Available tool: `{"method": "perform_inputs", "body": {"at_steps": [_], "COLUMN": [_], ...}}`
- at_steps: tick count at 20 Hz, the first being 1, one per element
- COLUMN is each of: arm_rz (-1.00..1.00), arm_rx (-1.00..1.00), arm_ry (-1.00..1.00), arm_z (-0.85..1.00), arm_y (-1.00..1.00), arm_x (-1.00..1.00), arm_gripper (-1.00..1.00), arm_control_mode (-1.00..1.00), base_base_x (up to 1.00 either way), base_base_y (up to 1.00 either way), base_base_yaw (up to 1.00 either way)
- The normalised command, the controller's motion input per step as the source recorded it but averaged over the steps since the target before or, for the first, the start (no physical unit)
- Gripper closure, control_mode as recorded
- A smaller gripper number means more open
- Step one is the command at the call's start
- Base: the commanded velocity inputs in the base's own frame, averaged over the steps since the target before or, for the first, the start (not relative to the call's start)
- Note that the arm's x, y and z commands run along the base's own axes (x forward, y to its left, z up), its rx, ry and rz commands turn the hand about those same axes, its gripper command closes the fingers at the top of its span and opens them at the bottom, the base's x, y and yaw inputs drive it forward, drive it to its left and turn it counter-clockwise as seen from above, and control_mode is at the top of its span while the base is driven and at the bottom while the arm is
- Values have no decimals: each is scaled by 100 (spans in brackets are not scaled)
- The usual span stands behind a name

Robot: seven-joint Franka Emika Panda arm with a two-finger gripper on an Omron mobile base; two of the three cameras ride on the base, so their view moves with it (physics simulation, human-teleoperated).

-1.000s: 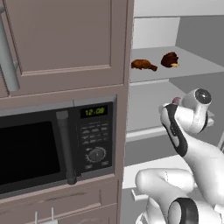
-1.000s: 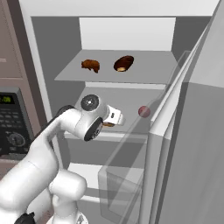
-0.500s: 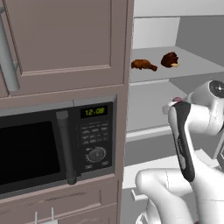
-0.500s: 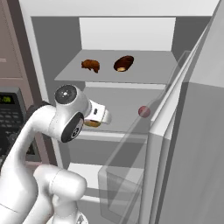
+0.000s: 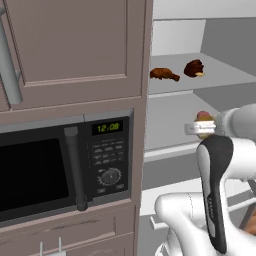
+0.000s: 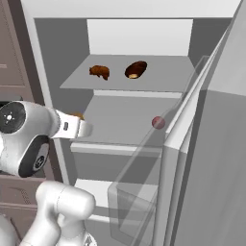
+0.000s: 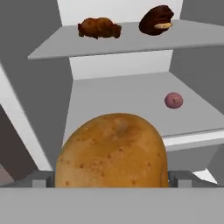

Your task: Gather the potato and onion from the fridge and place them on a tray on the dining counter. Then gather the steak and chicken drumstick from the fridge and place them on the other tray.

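Note:
My gripper (image 7: 112, 183) is shut on the potato (image 7: 113, 151), a big tan-brown spotted tuber low in the hand view. In the right base view the gripper (image 6: 88, 129) is at the left front of the open fridge (image 6: 125, 113), with the potato (image 6: 76, 116) peeking out behind the hand. The onion (image 7: 173, 100), a small reddish ball, lies on the middle shelf beyond the potato, to the right (image 6: 158, 122). On the shelf above lie the orange-brown chicken drumstick (image 6: 99, 72) on the left and the dark steak (image 6: 135, 69) on the right. Trays and dining counter are out of view.
The fridge door (image 6: 216, 125) stands open on the right, with a clear door bin (image 6: 137, 211) low on it. Left of the fridge stands a brown cabinet (image 5: 75, 45) with a black microwave (image 5: 55, 175). The drumstick (image 5: 164, 74) and steak (image 5: 194, 68) also show beyond the cabinet edge.
The hand has drawn back out of the fridge with the potato in its grip, moving left in the right base view. The onion, steak and drumstick have stayed in place.

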Motion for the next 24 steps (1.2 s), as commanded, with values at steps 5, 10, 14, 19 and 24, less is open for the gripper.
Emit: {"method": "perform_inputs", "body": {"at_steps": [5, 10, 14, 19, 24], "arm_rz": [3, 0, 0, 0, 0], "arm_rx": [-1, 0, 0, 0, 0], "arm_ry": [-5, 0, 0, 0, 0], "arm_z": [69, 0, 0, 0, 0], "arm_y": [35, 0, 0, 0, 0], "arm_x": [-69, 0, 0, 0, 0], "arm_gripper": [100, 100, 100, 100, 100], "arm_control_mode": [100, 100, 100, 100, 100], "base_base_x": [-20, -100, -100, -100, -86], "base_base_y": [5, 8, 50, 98, 89], "base_base_yaw": [1, 2, 0, 0, 31]}}
